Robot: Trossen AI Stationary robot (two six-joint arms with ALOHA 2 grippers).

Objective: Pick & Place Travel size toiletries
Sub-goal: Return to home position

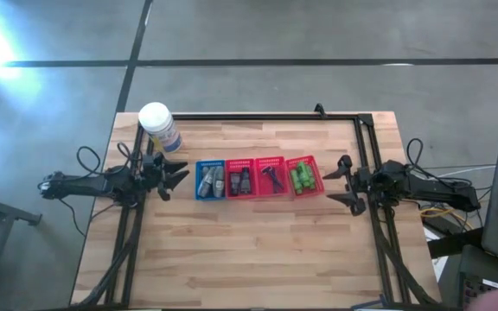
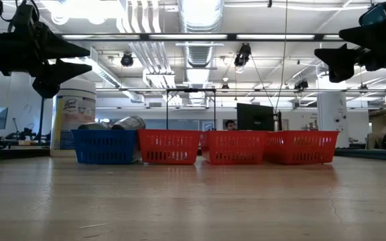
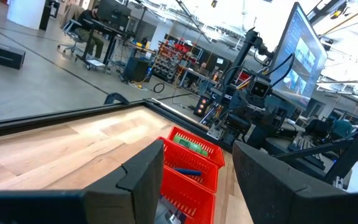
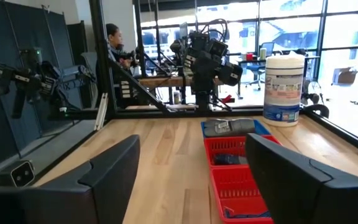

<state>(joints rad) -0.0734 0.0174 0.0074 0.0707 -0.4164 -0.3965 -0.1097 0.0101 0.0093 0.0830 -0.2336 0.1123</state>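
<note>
Toiletries: all inside a row of four mesh baskets across the bench's middle. The grey tubes with dark ends (image 1: 210,181) are in the blue plastic mesh basket (image 2: 106,146), and the bright green little bottles (image 1: 301,177) are in the red plastic mesh basket (image 2: 303,147) at the row's right end.
Row's long axis: left edge to right edge, between the two grippers.
Left gripper (image 1: 178,176): fingers half open, empty, raised just beside the blue basket.
Right gripper (image 1: 344,183): wide, empty, near the green bottles' basket.
Coming move: probably each arm pulling back towards its own edge.
Writing: white-lidded jar with bluish label (image 1: 158,125), far left corner, brand name Lysol readable.

Three red baskets (image 2: 169,147), one blue basket (image 2: 106,147)
</note>
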